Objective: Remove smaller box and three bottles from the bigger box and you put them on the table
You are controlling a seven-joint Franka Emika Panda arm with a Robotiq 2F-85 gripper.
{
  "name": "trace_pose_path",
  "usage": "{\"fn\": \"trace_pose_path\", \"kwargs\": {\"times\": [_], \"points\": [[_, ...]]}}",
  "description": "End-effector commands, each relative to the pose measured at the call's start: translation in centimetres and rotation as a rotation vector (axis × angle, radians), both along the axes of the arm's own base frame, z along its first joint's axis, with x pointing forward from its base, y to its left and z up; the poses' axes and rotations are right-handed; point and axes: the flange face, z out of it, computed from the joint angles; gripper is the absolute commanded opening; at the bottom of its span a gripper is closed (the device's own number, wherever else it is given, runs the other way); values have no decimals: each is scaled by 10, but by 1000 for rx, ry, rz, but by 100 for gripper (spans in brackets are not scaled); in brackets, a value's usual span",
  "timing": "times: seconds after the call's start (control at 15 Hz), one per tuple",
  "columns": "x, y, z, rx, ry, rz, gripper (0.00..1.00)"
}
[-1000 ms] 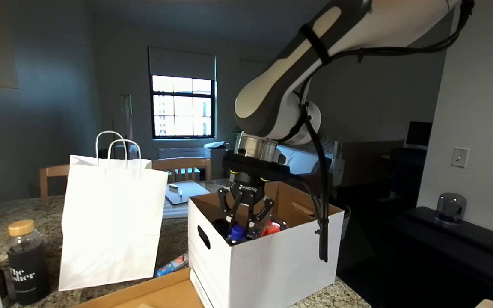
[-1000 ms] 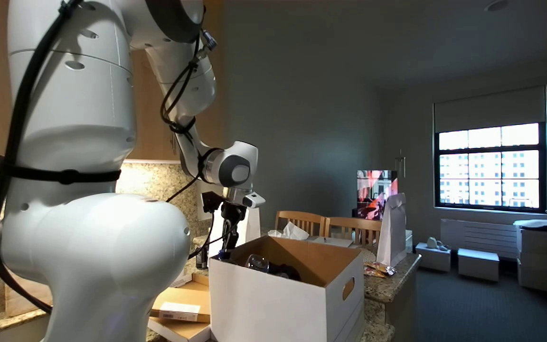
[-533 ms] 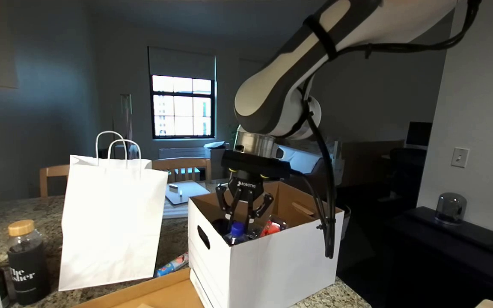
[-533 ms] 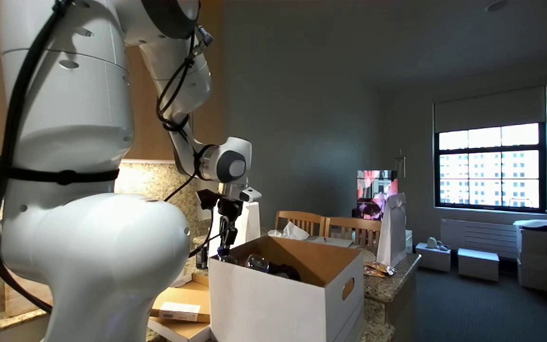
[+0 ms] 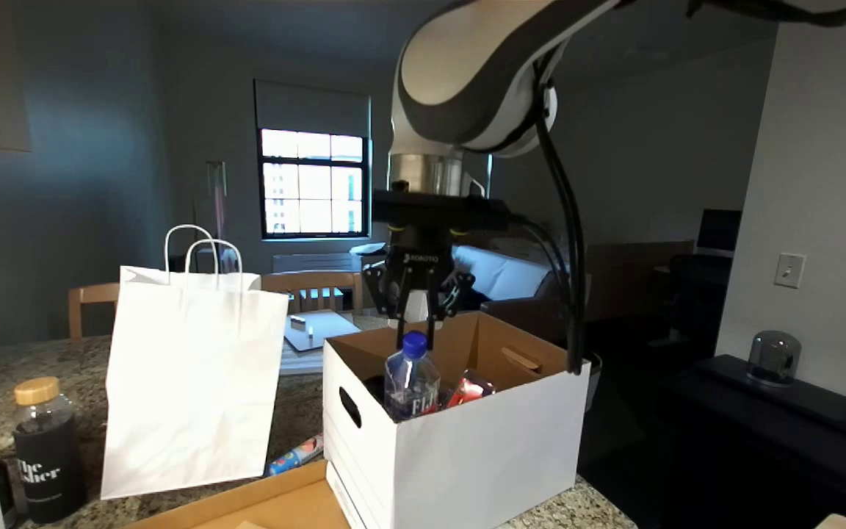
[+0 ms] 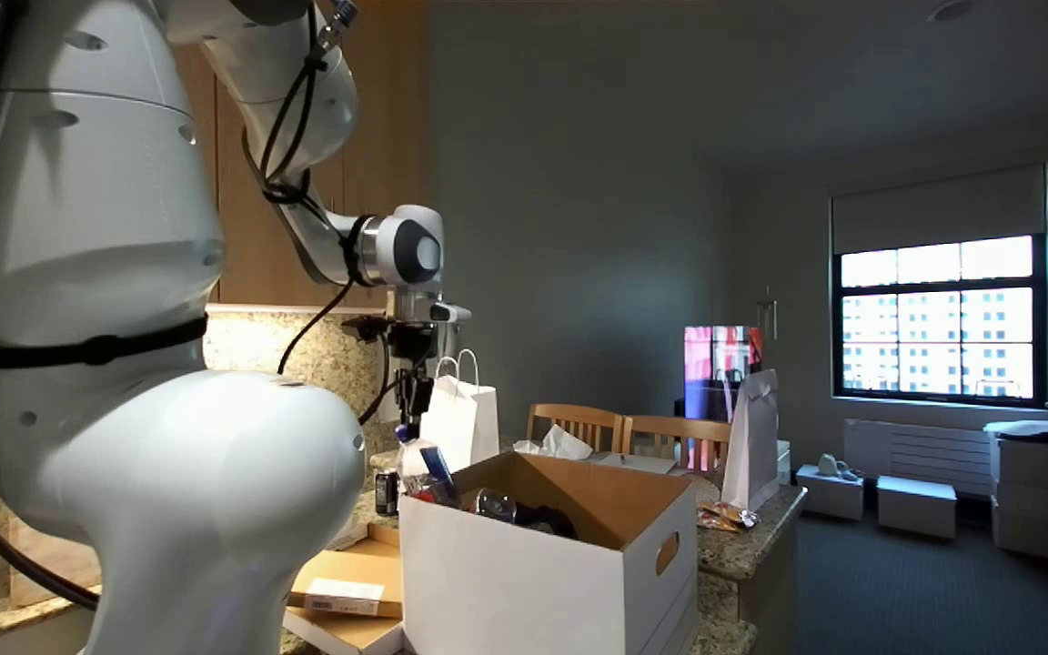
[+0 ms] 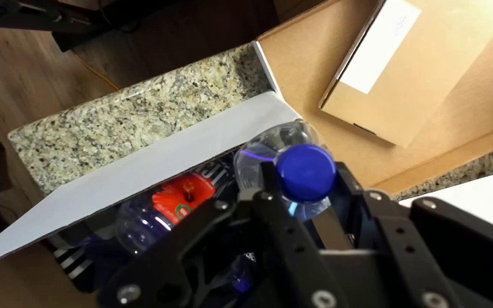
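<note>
The bigger box point(image 5: 489, 448), white outside and brown inside, stands open on a speckled stone counter; it shows in both exterior views point(image 6: 515, 578). My gripper point(image 5: 416, 341) is shut on the neck of a clear bottle point(image 5: 412, 382) with a blue cap. The cap point(image 7: 305, 173) sits between the fingertips in the wrist view. The bottle hangs tilted, its upper part above the rim, its lower end hidden by the box wall. A second clear bottle point(image 7: 182, 194) with a red label lies inside the box. A third bottle cannot be made out surely. No tan tabletop shows.
A brown cardboard lid point(image 6: 374, 564) beside the box holds a flat brown box point(image 7: 417, 72) with a white label; whether this is the smaller box is unclear. A white paper bag point(image 5: 195, 389) and a dark jar point(image 5: 47, 455) stand on the counter point(image 7: 144, 124).
The gripper has risen with the blue-capped bottle, pulling its upper part out above the box rim. The box and the other things have stayed in place.
</note>
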Motion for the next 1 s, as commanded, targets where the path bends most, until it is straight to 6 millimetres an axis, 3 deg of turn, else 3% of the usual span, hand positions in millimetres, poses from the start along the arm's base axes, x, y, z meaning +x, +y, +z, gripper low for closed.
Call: {"fn": "trace_pose_path", "kwargs": {"times": [0.0, 0.2, 0.47, 0.67, 0.93], "points": [[-10, -5, 53, -73, 4, 40, 14], [-8, -5, 89, -147, 21, 90, 14], [-3, 5, 121, -222, 39, 167, 14], [6, 19, 133, -252, 44, 241, 13], [28, 56, 128, -271, 62, 351, 14]]}}
